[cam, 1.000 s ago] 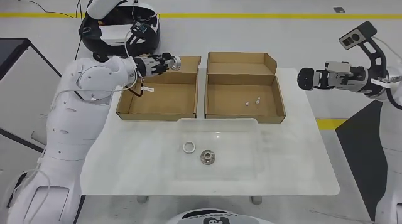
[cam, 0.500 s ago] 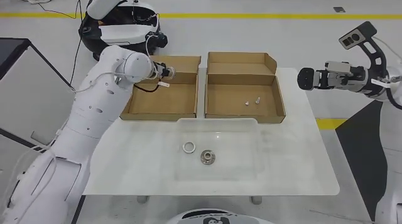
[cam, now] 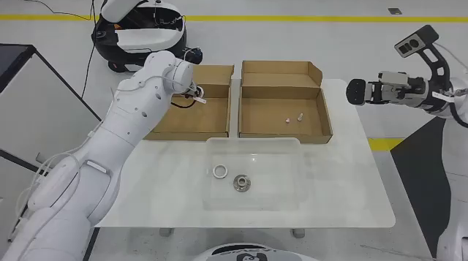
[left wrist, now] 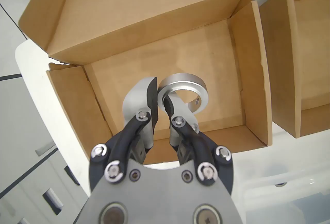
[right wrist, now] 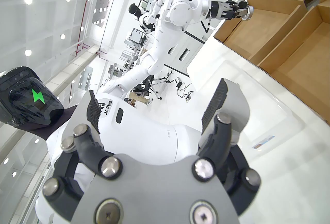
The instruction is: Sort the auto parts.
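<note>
Fingers [left wrist: 150, 96] of the left gripper [left wrist: 158, 91] pinch a metal ring [left wrist: 183, 78] above the left box [left wrist: 154, 60].
Two parts wait in the clear tray [cam: 252, 141]; small bolts [cam: 294, 118] already lie in the right box [cam: 263, 122]; the right gripper [right wrist: 157, 91] is spread wide, holding nothing.

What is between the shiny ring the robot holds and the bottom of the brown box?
Nothing. In the left wrist view, the left gripper holds the ring above the cardboard box, whose floor is bare.
</note>
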Tool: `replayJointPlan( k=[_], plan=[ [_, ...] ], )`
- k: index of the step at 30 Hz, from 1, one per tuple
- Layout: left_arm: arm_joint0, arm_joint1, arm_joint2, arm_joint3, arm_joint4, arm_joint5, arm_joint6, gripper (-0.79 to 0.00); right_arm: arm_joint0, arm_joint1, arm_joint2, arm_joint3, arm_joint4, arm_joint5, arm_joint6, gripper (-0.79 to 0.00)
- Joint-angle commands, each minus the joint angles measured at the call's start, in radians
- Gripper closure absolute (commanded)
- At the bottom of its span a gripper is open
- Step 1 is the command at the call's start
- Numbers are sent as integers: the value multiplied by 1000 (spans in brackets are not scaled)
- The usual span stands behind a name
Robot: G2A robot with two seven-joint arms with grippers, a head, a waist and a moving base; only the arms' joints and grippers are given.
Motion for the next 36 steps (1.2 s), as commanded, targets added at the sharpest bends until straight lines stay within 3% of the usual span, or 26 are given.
replayJointPlan(
  k=[1,16,36],
  plan=[
    [-15,-20,30,42,-4,-2,5,0,0,0,0,0,0,0,0,-785],
    [-55,-137,144,271,-46,-43,34,0,0,0,0,0,0,0,0,-785],
    [-72,-234,191,463,-40,-73,70,0,0,0,0,0,0,0,0,-785]
  ],
)
